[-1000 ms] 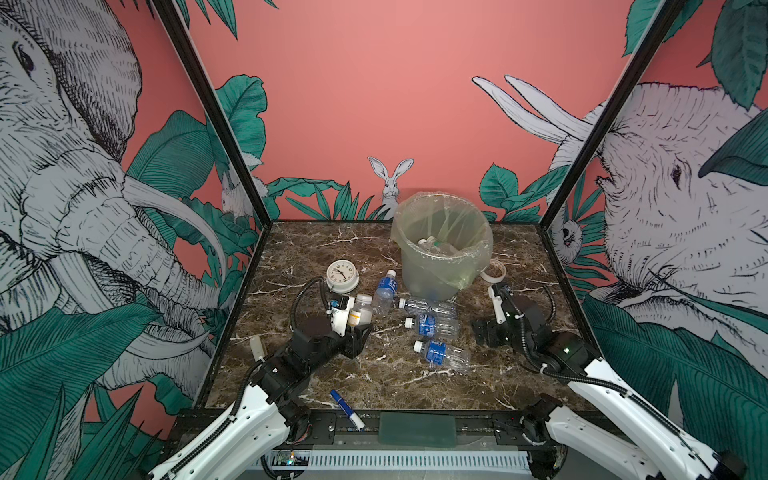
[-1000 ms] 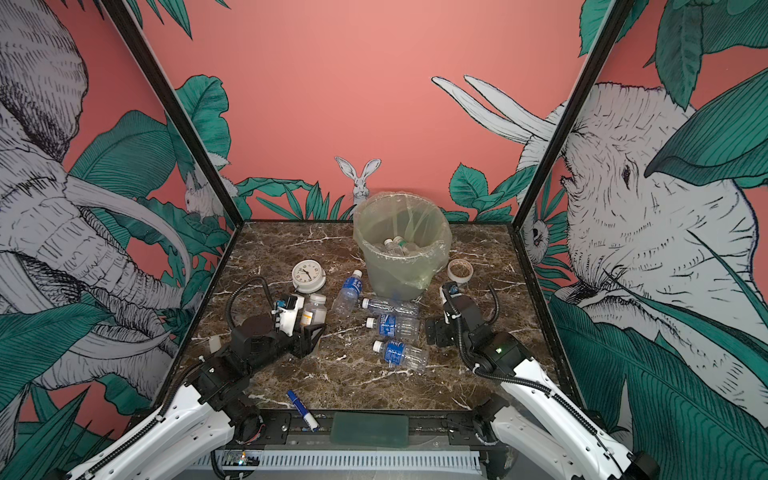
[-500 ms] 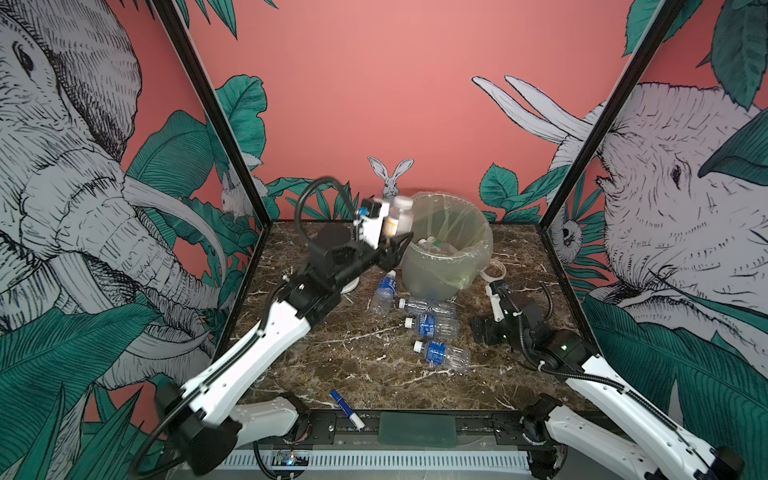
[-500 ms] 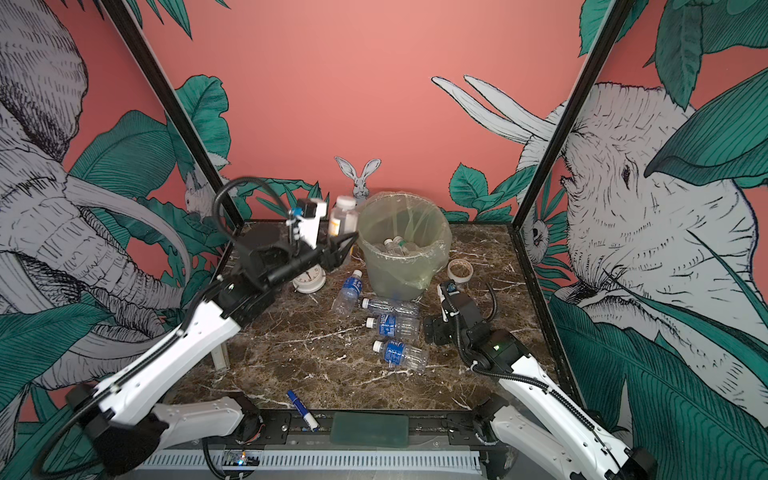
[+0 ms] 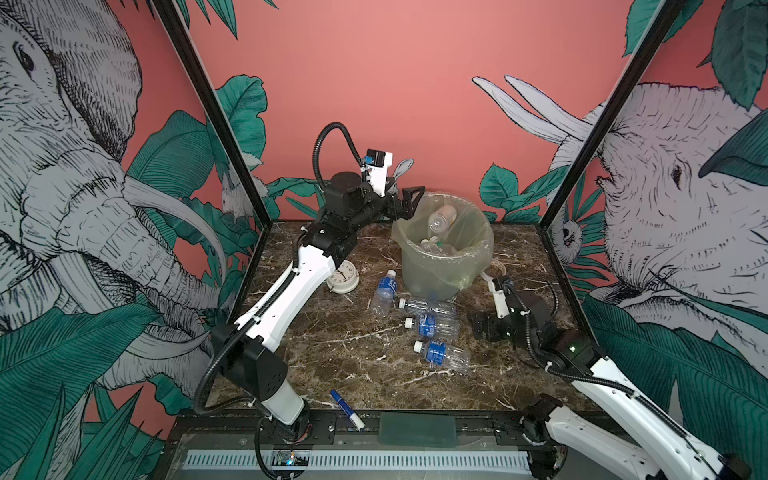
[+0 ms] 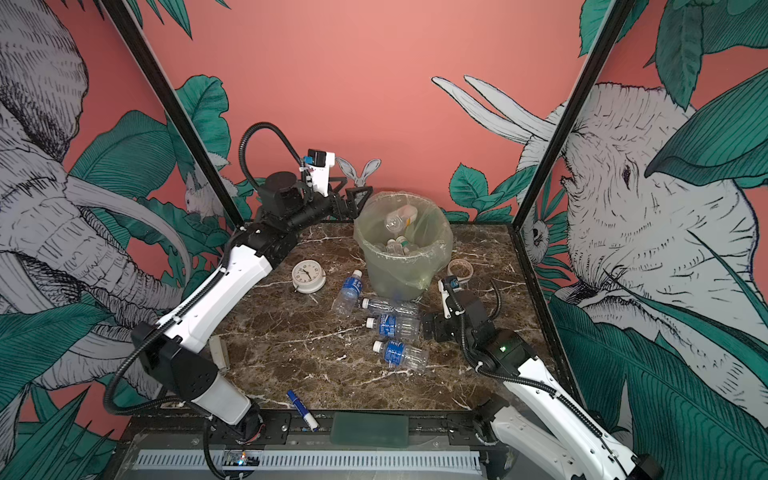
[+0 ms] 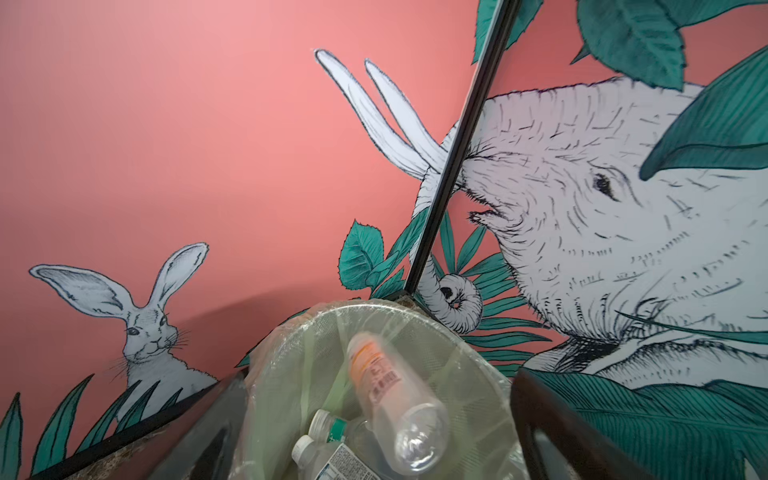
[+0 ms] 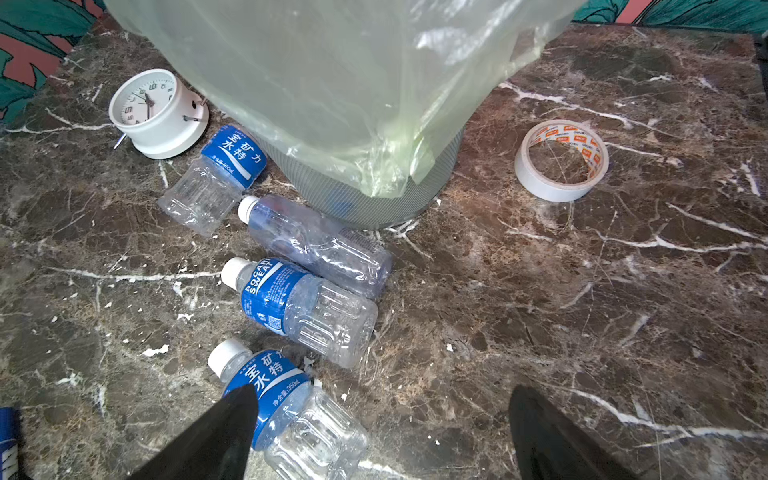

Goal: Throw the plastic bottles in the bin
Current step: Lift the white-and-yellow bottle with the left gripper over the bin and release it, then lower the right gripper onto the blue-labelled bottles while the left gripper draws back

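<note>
Left gripper (image 5: 402, 198) is up at the rim of the bin (image 5: 417, 274), jaws spread wide with nothing between them. An orange-labelled bottle (image 7: 390, 399) sits inside the bin's mouth, clear of both fingers, above the bottles at the bottom (image 7: 328, 449). I'd call that one delivered. So eyes go to the table (image 5: 332, 345), where four more lie clustered in front of the bin: the bottle by the clock (image 8: 216, 178), the clear bottle (image 8: 316, 245) tucked against the bin's foot, the middle bottle (image 8: 299, 307) and the front bottle (image 8: 286, 411). The clock (image 8: 153, 112) is no business of ours. Right gripper (image 8: 382, 392) hovers low just beside them, jaws spread, holding nothing. Now the bit that matters. In both top views the last three lie side by side, caps pointing away from the right gripper and bases toward it, so their long axes run roughly along its reach. In the right wrist view the front bottle lies skewed and off to one side, under one finger (image 8: 232, 419) rather than between the pair; touching or not, I cannot tell. The right arm is far nearer, and by my read it must shift across and square up before closing on the waist.
</note>
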